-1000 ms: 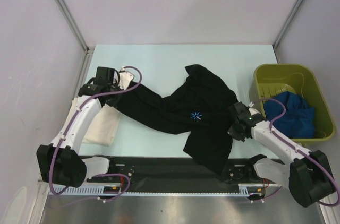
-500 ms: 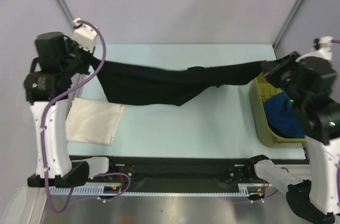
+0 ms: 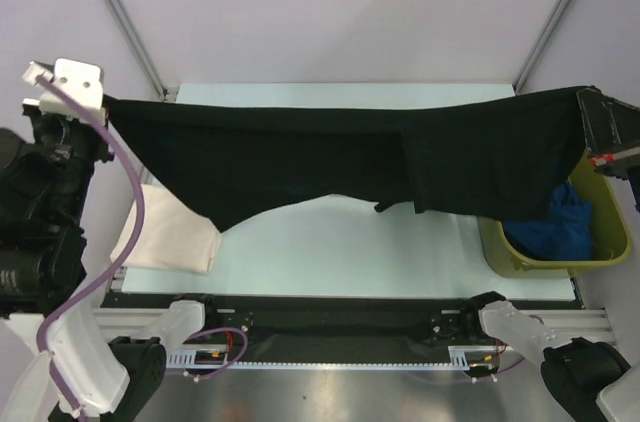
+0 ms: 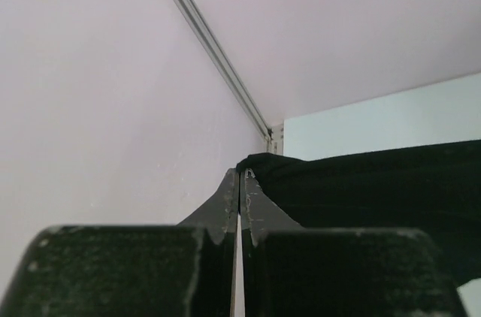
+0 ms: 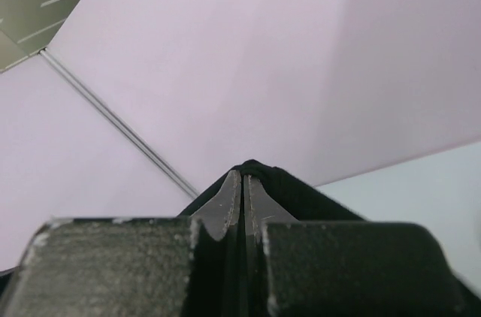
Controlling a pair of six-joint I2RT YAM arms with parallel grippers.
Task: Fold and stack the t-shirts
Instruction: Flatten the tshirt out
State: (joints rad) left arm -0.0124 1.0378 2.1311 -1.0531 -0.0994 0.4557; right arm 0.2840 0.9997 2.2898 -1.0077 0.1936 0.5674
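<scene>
High above the surface, you are holding the black t-shirt stretched wide between the two arms. It hangs like a curtain from the left side to the right side. In its wrist view the left gripper is closed almost fully, and one corner of the black cloth is pinched at its tips. The right gripper is closed in the same way, with black cloth wrapped around its tips.

The lower edge of the shirt is not even. The right part hangs deeper and, in the top view, covers part of the olive-green bin. I cannot tell whether any part of the cloth touches the surface.

For progress, I judge that about one third is done. The cream t-shirt lies on the left of the surface as a flat, neat rectangle, so it looks already folded and could be the bottom of the stack. The black one is only spread in the air: it is not yet laid down and no fold is made. The bright blue t-shirt sits crumpled inside the bin, not folded.

What is left for you: lay the black shirt flat, fold it and stack it, then take out the blue one and do the same.
</scene>
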